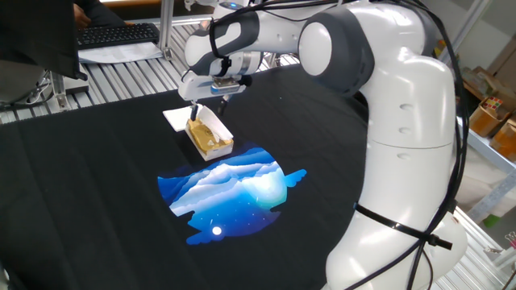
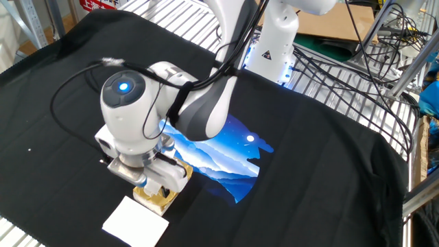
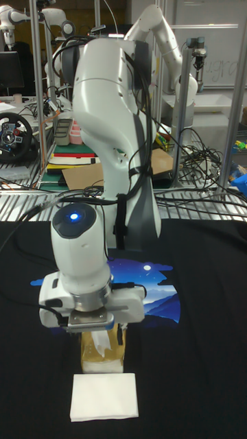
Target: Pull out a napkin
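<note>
Gripper [image 1: 196, 112] low over golden-brown pack [image 1: 211, 138]; the jaws are open, not gripping the napkin [image 3: 100, 345]. Risk: the whole pack lifts if the tissue binds.

A robotics lab: a white robot arm [image 1: 387, 121] stands over a table [image 2: 329, 158] draped in black cloth printed with a blue mountain scene [image 1: 230, 189]. Metal frame rails [image 2: 405, 103] and bundled black cables [image 2: 357, 58] ring the bench. A keyboard [image 1: 117, 34] sits on a side desk, a cardboard box [image 2: 329, 24] lies behind, and a second white arm [image 3: 168, 51] and a game steering wheel [image 3: 14, 137] stand among cluttered shelves.
</note>
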You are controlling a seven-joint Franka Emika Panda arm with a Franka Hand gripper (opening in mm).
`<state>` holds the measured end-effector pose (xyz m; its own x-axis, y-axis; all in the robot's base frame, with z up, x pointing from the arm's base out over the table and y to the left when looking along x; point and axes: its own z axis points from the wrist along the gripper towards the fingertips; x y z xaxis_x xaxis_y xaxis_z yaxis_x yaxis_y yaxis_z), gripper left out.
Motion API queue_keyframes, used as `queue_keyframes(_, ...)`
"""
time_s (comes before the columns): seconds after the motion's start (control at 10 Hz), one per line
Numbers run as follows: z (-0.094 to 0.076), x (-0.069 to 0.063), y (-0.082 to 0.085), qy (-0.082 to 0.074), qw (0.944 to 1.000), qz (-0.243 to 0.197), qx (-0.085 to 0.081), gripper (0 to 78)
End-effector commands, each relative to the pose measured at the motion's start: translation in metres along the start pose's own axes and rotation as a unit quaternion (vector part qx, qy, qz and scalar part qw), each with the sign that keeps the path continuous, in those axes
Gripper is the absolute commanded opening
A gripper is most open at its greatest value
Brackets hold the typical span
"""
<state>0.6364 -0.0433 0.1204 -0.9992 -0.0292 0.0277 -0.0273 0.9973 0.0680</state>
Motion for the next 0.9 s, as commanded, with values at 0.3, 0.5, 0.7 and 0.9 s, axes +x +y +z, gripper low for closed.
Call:
queue_keyframes(0.3,0.0035,0.017,0.0049,0.013,0.9995,0.009,0.028,77.4)
queue_keyframes(0.5,-0.0023,0.0188,0.0043,0.019,0.9994,0.009,0.027,77.4)
queue_keyframes(0.7,-0.0022,0.0188,0.004,0.023,0.9993,0.008,0.028,77.4)
queue_keyframes(0.9,-0.002,0.0189,0.0033,0.03,0.9989,0.01,0.034,77.4)
